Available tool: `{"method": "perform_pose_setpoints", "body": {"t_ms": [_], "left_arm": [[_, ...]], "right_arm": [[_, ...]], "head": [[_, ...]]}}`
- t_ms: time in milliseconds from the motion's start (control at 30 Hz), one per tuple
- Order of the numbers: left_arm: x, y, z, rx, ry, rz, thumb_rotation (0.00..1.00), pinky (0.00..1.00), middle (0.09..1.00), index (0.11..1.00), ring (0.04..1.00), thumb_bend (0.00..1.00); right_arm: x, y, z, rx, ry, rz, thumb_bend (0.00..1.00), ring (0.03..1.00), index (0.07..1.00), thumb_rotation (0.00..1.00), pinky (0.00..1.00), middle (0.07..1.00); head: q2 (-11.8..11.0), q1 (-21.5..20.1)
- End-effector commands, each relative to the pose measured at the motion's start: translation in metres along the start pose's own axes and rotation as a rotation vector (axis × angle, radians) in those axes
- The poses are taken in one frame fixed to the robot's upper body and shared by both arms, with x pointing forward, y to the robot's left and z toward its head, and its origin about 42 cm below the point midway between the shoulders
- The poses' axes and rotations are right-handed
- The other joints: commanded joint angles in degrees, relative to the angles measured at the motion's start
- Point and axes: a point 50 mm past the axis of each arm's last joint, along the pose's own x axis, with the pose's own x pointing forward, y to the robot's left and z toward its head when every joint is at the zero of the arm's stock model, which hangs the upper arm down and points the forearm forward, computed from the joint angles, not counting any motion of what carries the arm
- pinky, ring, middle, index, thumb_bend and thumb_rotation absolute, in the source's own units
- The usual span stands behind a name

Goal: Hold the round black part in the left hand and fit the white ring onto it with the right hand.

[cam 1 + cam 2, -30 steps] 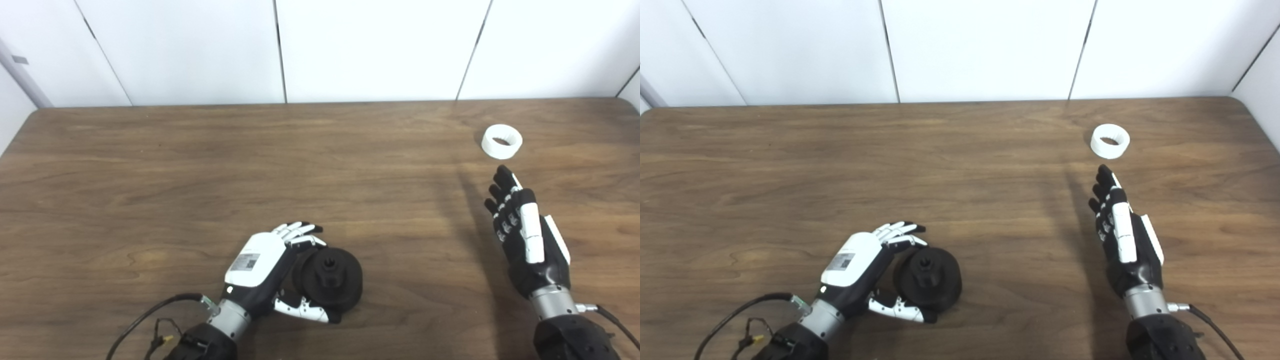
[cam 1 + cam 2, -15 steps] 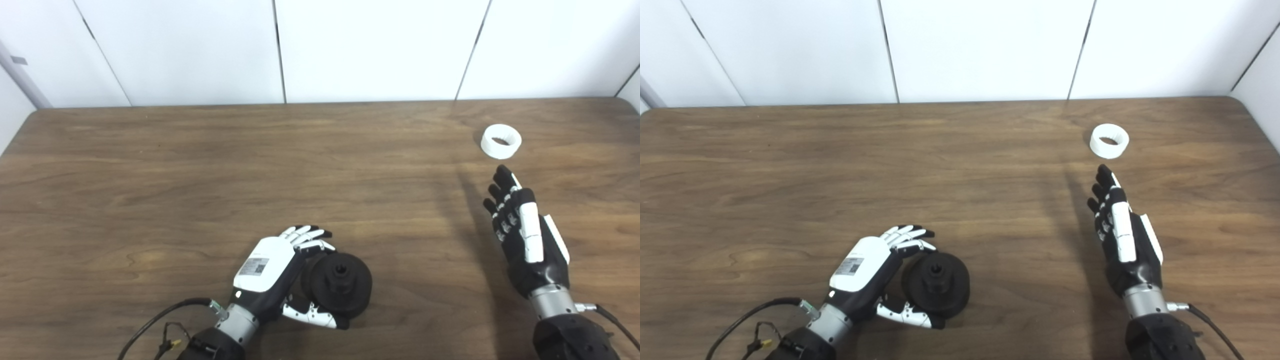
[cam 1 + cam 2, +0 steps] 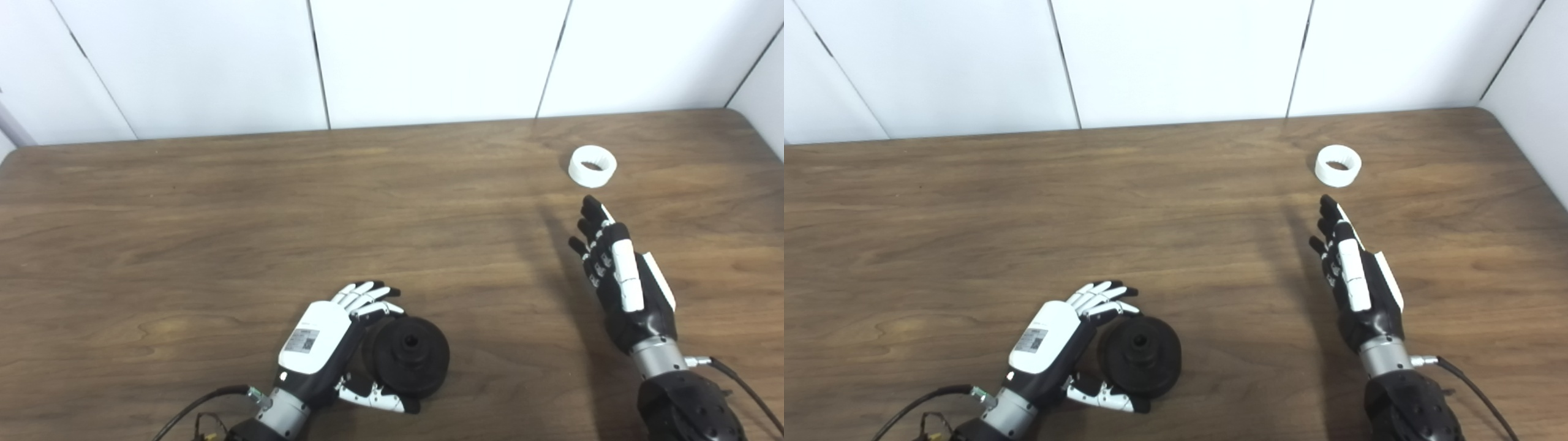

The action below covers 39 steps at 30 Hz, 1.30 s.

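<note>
Lying near table [image 3: 184, 202] edge: white ring [image 3: 591, 166]

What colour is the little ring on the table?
The ring is plain white, clearest in the left eye view.

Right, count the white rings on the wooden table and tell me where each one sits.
1. The white plastic ring lies flat on the brown wooden table at the far right, just beyond the outstretched fingertips of the right hand, untouched. None seems hidden.
</note>
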Motion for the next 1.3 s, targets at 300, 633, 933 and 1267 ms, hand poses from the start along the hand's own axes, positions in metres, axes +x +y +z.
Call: {"method": "perform_pose_setpoints", "body": {"t_ms": [300,633,933,1267], "left_arm": [[-0.006,-0.018,-0.016,0.074,0.024,-0.048,0.22,0.92,0.868,0.622,0.921,0.81],[-0.009,-0.022,-0.015,0.046,0.043,-0.05,0.23,0.89,0.858,0.617,0.902,0.83],[-0.007,-0.021,-0.012,0.016,0.08,-0.061,0.23,0.9,0.858,0.611,0.903,0.83],[-0.013,-0.027,-0.017,0.01,0.083,-0.07,0.2,0.88,0.855,0.604,0.896,0.84]], "right_arm": [[0.003,0.005,0.013,0.033,-0.086,-0.001,0.63,0.999,0.959,0.93,0.97,0.993],[-0.001,0.003,0.007,0.025,-0.087,0.008,0.61,1.0,0.964,0.94,0.96,0.996],[-0.002,0.002,0.006,0.015,-0.081,0.001,0.62,0.996,0.959,0.93,0.94,0.988],[-0.007,0.006,-0.007,0.023,-0.079,-0.001,0.61,0.996,0.967,0.93,0.97,0.994]], "head": [[-0.9,0.0],[-3.9,0.1],[-4.0,0.2],[-11.9,-3.7]]}}
